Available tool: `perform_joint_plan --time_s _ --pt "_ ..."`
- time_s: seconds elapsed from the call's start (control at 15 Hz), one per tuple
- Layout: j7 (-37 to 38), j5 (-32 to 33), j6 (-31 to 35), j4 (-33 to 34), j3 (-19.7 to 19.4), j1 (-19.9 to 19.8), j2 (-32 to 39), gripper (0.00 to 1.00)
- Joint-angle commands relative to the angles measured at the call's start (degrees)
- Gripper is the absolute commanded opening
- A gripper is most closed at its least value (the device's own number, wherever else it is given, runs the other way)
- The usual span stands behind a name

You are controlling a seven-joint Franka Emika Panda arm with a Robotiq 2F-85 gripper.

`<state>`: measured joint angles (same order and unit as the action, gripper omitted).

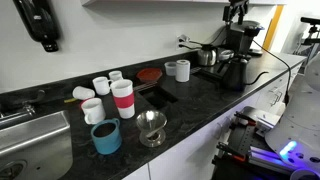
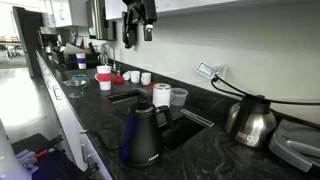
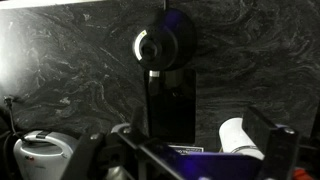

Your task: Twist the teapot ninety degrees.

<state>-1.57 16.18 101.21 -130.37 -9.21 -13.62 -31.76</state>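
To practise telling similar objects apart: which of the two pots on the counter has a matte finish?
The black, cone-shaped teapot, wide at the base and narrow at the top. The silver pot is rounder and made of shiny metal.

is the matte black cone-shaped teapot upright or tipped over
Upright: the matte black cone-shaped teapot stands on its wide base on the dark counter, narrow top up.

The dark marbled counter point(image 1: 205, 100) under me carries the black teapot point(image 2: 143, 138), with a shiny silver pot point(image 2: 250, 120) near it. Farther along I see white mugs point(image 1: 100, 85), a red-banded cup point(image 1: 123, 99) and a blue cup point(image 1: 106, 137).
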Motion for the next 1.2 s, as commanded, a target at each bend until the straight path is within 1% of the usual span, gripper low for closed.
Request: perform_joint_plan --time_s 0.0,0.47,0.73,1.0,1.13 --pt "0.2 0.2 -0.2 0.2 -0.4 0.6 0.0 1.00" --pt "0.2 0.2 -0.2 0.2 -0.4 0.6 0.0 1.00" --pt "2.5 -2.5 0.2 2.1 -1.2 0.8 4.7 1.00" --pt "2.8 -5.4 2.1 3.3 -3.2 0.2 10.4 1.00" --pt "2.6 -5.6 4.0 3.6 -4.4 -0.4 12.8 1.00"
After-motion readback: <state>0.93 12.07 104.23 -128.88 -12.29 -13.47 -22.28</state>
